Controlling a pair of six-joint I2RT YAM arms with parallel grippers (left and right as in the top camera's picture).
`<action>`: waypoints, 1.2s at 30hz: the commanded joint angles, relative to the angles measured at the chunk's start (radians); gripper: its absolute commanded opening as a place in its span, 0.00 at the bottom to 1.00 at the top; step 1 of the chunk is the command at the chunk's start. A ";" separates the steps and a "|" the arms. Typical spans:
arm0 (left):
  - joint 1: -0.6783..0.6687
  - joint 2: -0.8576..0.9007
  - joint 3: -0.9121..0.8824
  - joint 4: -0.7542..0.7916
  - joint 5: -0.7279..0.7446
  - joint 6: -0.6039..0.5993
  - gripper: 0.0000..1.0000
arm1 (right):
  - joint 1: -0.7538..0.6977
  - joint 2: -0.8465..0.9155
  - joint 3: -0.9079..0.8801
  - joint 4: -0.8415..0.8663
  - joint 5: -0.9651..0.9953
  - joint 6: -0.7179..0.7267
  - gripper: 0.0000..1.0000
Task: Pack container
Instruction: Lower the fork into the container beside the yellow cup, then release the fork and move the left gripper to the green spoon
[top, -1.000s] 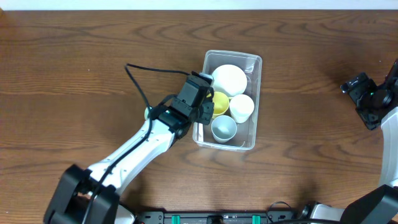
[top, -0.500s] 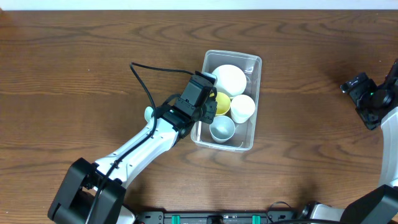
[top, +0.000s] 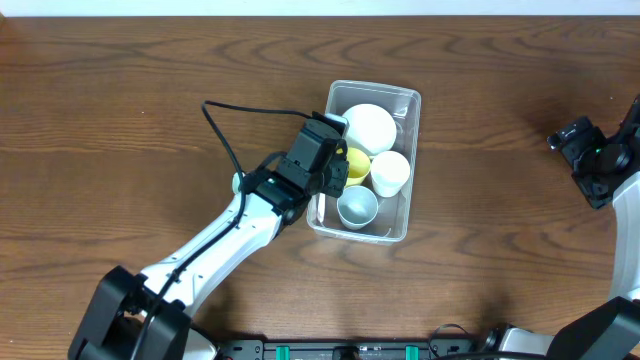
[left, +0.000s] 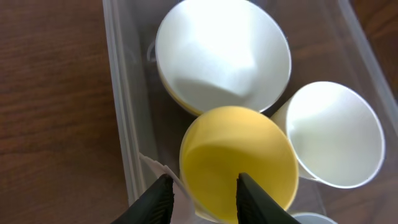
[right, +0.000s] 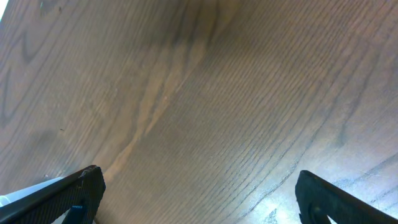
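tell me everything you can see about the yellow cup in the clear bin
The yellow cup is small, round and plain, smooth plastic by its look, empty and mouth up. It sits in the container beside one long wall, crowded against the white bowl and the white cup. The left tool is above it, not pinching its wall.

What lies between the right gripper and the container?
Nothing but bare wooden table lies between the right gripper and the container. The overhead view shows this stretch whole.
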 joint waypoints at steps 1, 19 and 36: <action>0.000 -0.020 0.018 -0.013 -0.004 0.018 0.34 | -0.008 0.003 0.005 -0.001 0.010 0.009 0.99; 0.000 -0.020 0.018 -0.048 -0.010 0.018 0.31 | -0.008 0.003 0.005 -0.001 0.010 0.009 0.99; 0.213 -0.253 0.018 -0.251 -0.106 0.013 0.56 | -0.008 0.003 0.005 -0.001 0.010 0.009 0.99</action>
